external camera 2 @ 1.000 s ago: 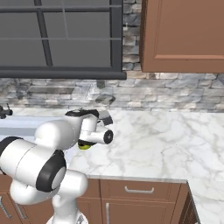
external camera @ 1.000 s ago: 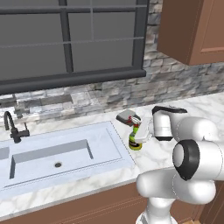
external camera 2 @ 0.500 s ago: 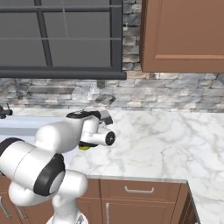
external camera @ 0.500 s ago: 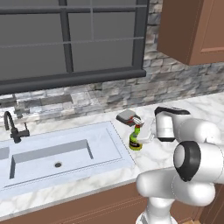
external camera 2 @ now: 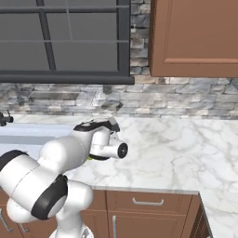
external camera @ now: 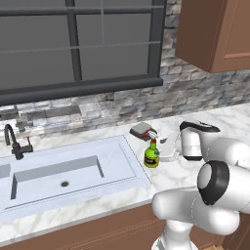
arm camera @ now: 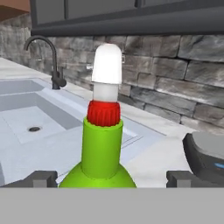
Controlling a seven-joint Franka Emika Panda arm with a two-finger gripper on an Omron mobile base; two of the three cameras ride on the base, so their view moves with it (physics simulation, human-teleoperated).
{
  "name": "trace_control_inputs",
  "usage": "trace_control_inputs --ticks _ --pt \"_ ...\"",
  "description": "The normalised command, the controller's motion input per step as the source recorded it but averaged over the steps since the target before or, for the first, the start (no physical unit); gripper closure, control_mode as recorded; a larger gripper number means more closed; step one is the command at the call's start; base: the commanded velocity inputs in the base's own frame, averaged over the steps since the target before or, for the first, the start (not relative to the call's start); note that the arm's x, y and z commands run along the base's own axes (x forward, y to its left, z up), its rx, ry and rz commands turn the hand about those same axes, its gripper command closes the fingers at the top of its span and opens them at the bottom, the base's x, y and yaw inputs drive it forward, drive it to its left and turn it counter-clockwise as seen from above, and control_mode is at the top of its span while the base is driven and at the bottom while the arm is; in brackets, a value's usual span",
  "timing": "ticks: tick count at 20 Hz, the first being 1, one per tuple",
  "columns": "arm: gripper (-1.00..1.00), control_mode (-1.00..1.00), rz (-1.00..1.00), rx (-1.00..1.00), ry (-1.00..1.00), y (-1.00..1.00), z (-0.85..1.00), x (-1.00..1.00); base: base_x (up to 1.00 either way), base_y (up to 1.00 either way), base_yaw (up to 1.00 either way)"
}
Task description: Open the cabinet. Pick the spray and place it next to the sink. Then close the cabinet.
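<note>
The spray [external camera: 152, 155] is a small green bottle with a red collar and white nozzle, standing upright on the marble just right of the sink [external camera: 133, 172]. In the hand view the spray [arm camera: 104, 144] rises between my two finger tips with a gap on each side. My gripper [external camera: 165, 149] is open and reaches at the bottle from the right; the same gripper [arm camera: 109, 178] straddles the bottle's shoulder. The cabinet [external camera: 215, 34] hangs at the upper right, and in the right base view the cabinet [external camera 2: 195, 37] shows a door lying flush.
A flat dark grey object [external camera: 141, 130] lies on the counter just behind the bottle, and this grey object [arm camera: 205, 158] is close to my right finger. The dark faucet [external camera: 12, 141] stands at the sink's far left. A stone wall and window back the counter.
My hand has drawn back a little to the right, away from the bottle. The bottle stays upright in the same spot.
</note>
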Motion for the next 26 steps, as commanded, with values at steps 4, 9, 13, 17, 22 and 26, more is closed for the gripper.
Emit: trace_control_inputs --ticks 4,9,13,17,22,26 --pt "-1.0 -1.0 0.0 0.0 0.0 -0.29 0.01 -0.13 0.0 0.0 0.0" --pt "-1.0 -1.0 0.0 0.0 0.0 -0.24 0.41 -0.35 0.0 0.0 0.0" --pt "-1.0 -1.0 0.0 0.0 0.0 -0.1 0.68 -0.44 0.0 0.0 0.0" --pt "-1.0 -1.0 -0.02 0.0 0.01 -0.04 0.8 -0.46 0.0 0.0 0.0" --pt "-1.0 -1.0 -0.05 0.0 0.12 0.0 0.64 -0.18 0.0 0.0 0.0" --pt "-1.0 -1.0 -0.25 -0.03 0.33 0.0 0.42 -0.08 0.0 0.0 0.0"
